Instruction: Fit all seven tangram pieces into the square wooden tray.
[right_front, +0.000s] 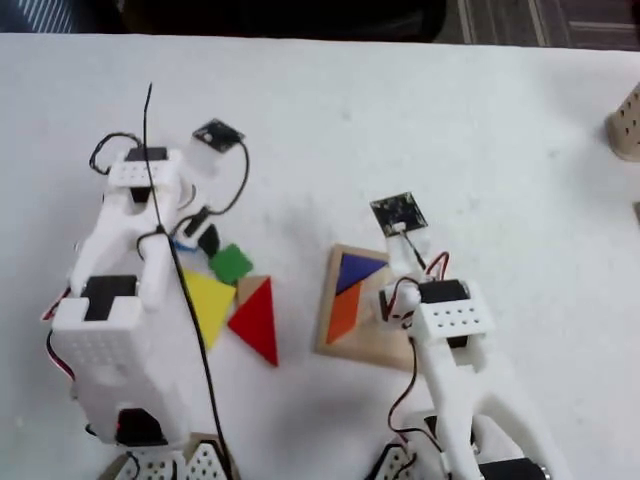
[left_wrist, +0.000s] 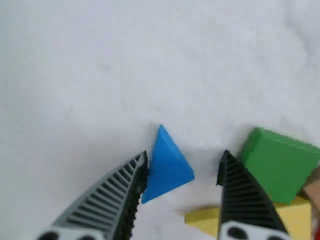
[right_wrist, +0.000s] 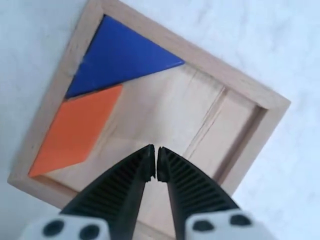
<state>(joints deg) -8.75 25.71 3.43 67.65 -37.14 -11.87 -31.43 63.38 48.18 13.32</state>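
Note:
My left gripper (left_wrist: 183, 162) is open low over the table, with a small light-blue triangle (left_wrist: 167, 167) lying between its fingers. Beside one fingertip sits a green square (left_wrist: 280, 165), with a yellow triangle (left_wrist: 295, 220) behind it. From above, the green square (right_front: 231, 264), yellow triangle (right_front: 207, 303), a pale tan piece (right_front: 251, 289) and a red triangle (right_front: 257, 318) cluster by the left arm. The square wooden tray (right_wrist: 240, 85) holds a dark-blue triangle (right_wrist: 120, 55) and an orange parallelogram (right_wrist: 77, 132). My right gripper (right_wrist: 155, 155) hovers shut over the tray's bare floor, holding nothing.
The tray (right_front: 330, 345) lies just in front of the right arm (right_front: 440, 310). A black cable (right_front: 175, 260) runs across the left arm. A perforated tan object (right_front: 625, 125) stands at the far right edge. White tabletop stretches behind both arms.

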